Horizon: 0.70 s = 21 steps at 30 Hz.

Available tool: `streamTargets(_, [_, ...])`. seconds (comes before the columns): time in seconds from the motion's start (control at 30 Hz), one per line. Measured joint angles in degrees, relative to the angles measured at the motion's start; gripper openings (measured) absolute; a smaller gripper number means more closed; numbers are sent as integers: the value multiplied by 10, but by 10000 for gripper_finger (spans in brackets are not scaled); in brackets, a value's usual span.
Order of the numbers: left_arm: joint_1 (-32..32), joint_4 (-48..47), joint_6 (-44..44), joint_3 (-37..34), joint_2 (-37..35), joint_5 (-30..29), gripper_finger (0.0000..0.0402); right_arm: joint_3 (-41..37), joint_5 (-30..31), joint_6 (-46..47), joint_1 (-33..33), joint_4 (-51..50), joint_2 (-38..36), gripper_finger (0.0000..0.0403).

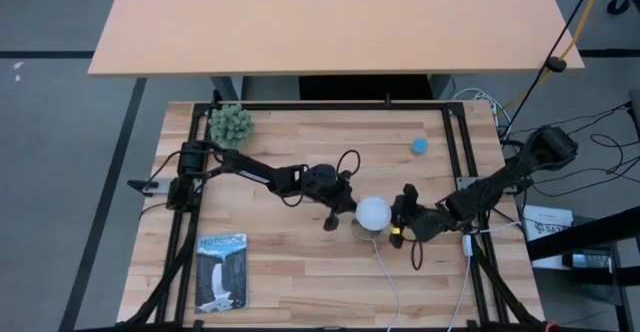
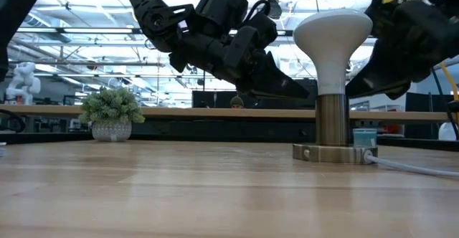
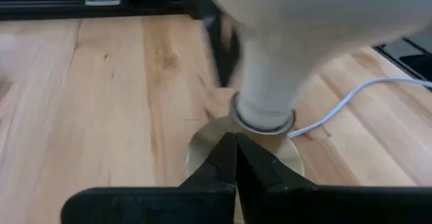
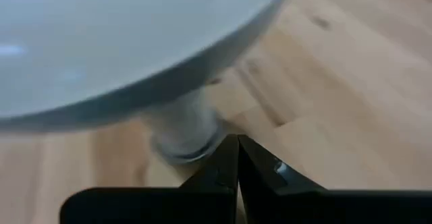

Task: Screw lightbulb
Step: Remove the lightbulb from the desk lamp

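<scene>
Lightbulb [image 1: 374, 212] stands upright in its socket [image 2: 331, 150] mid-worktop, between my closed, empty left pincer [image 1: 333, 221] and right pincer [image 1: 399, 228]. Light, smooth, breakable, I judge; grip the dome gently.

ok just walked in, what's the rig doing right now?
Lightbulb job. The lightbulb stands upright in the socket near the middle of the table. Neither arm holds it: the left gripper and the right gripper are both shut and empty, flanking the bulb low at its neck, one on each side. Whether the bulb is fully screwed in can't be told.
</scene>
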Motion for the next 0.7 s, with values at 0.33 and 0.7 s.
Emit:
streamTargets(0.33, [-4,44,1,0,0,-7,0,0,-79,-56,4,85,-12,0])
streamTargets(0.7, [-4,41,0,0,0,-15,0,0,-139,-29,4,95,-11,0])
